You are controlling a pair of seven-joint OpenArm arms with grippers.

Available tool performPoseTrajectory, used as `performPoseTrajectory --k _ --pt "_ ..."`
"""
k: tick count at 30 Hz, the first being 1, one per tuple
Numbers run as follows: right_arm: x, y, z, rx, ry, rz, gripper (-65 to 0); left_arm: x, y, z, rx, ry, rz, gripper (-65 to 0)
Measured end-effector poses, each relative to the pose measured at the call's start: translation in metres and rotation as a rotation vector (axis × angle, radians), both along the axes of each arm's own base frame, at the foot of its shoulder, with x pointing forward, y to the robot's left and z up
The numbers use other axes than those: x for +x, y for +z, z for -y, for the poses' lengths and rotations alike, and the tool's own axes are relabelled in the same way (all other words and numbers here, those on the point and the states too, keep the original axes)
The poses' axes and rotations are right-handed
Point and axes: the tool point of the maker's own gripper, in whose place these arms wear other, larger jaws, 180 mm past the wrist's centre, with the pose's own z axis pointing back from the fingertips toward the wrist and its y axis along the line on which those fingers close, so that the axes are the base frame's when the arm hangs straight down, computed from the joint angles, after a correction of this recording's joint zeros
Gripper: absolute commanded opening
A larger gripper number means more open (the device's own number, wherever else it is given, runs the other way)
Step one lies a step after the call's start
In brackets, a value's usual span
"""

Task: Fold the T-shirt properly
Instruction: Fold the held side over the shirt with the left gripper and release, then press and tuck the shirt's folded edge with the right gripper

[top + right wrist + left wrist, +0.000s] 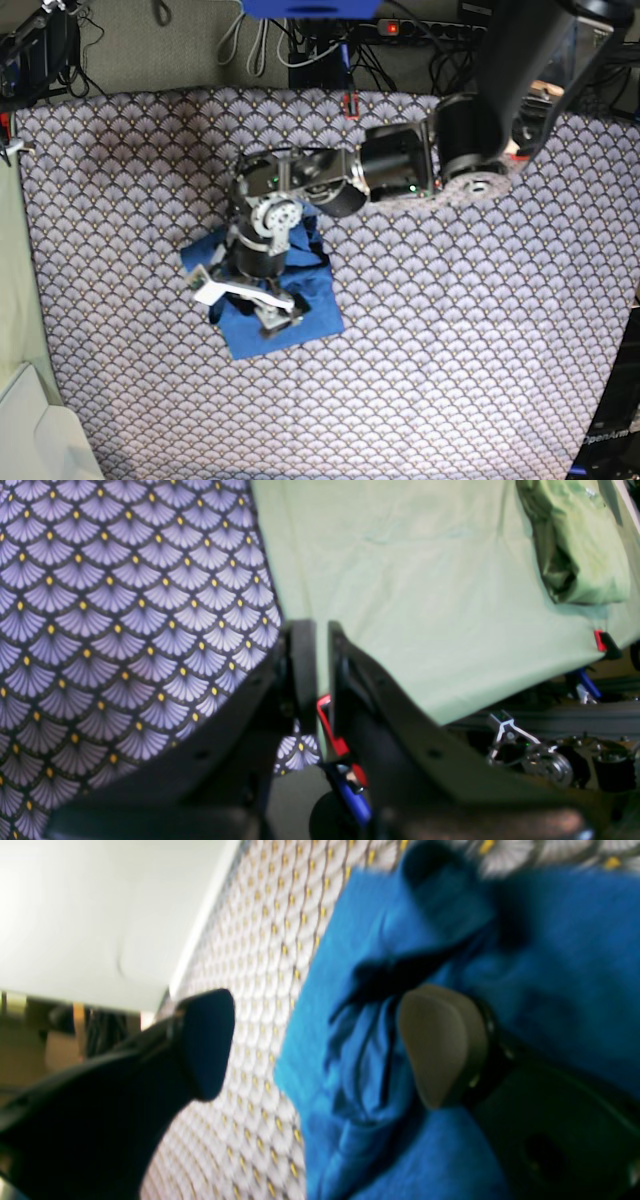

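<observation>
The blue T-shirt (300,322) lies bunched into a small, roughly rectangular pile on the patterned cloth, left of centre. My left gripper (247,298) hangs over it with its jaws wide apart and nothing between them. In the left wrist view the shirt (550,965) fills the right side with rumpled folds. There the left gripper (320,1050) straddles the shirt's edge: its grey pad (440,1045) is over the fabric and its dark finger (200,1045) is over the bare cloth. My right gripper (322,670) is shut and empty, away from the shirt at the cloth's edge.
The fan-patterned tablecloth (480,330) covers the table. A pale green sheet (425,580) borders it, with a green bundle (575,545) and red and blue clamps (602,642). A white slab (35,435) sits at the front left corner. Cables and a power strip (420,28) run along the back.
</observation>
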Motion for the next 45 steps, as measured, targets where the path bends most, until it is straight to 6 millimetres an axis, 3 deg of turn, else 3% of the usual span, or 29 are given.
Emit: performPoseTrajectory --k 3,8,10,13,16,20,23,27,31,37,41,45 --pt "0.001 -0.001 -0.001 0.001 0.003 -0.002 -62.4 0.008 0.028 -0.007 -0.120 0.058 0.030 -12.0" --pt "0.012 -0.005 -0.015 0.011 0.058 -0.012 -62.4 0.032 0.075 -0.053 -0.332 0.218 0.070 -12.0" --pt "0.017 -0.012 -0.025 0.015 0.097 -0.040 -62.3 0.036 0.079 -0.081 -0.395 0.294 0.067 -12.0" --pt "0.030 -0.023 -0.053 0.025 0.204 -0.080 -62.3 0.031 0.055 -0.136 -0.404 0.449 -0.001 -12.0" --pt "0.051 -0.029 -0.088 0.022 0.352 -0.107 -62.3 0.012 0.027 -0.187 -0.405 0.590 -0.087 -12.0" --pt "0.068 -0.037 -0.131 0.007 0.528 -0.148 -62.3 -0.013 0.022 -0.244 -0.469 0.733 -0.117 -12.0" --pt "0.082 -0.039 -0.163 -0.017 0.660 -0.170 -62.1 -0.039 0.017 -0.304 -0.487 0.877 -0.104 -12.0" --pt "0.111 -0.033 -0.219 -0.097 0.831 -0.173 -54.0 -0.089 0.003 -0.361 -0.460 1.018 -0.122 -12.0" --pt "0.130 -0.031 -0.252 -0.257 0.897 -0.229 -40.8 -0.127 0.003 -0.398 -0.439 1.104 -0.119 -12.0" --pt "0.149 -0.025 -0.299 -0.316 1.029 -0.184 -29.7 -0.172 0.012 -0.435 -0.446 1.221 -0.086 -12.0" --pt "0.155 -0.046 -0.317 -0.327 1.103 -0.250 -23.0 -0.198 0.005 -0.449 -0.457 1.310 -0.092 -12.0" --pt "0.159 -0.065 -0.343 -0.299 1.204 -0.254 -21.6 -0.213 0.002 -0.458 -0.436 1.345 -0.094 -12.0"
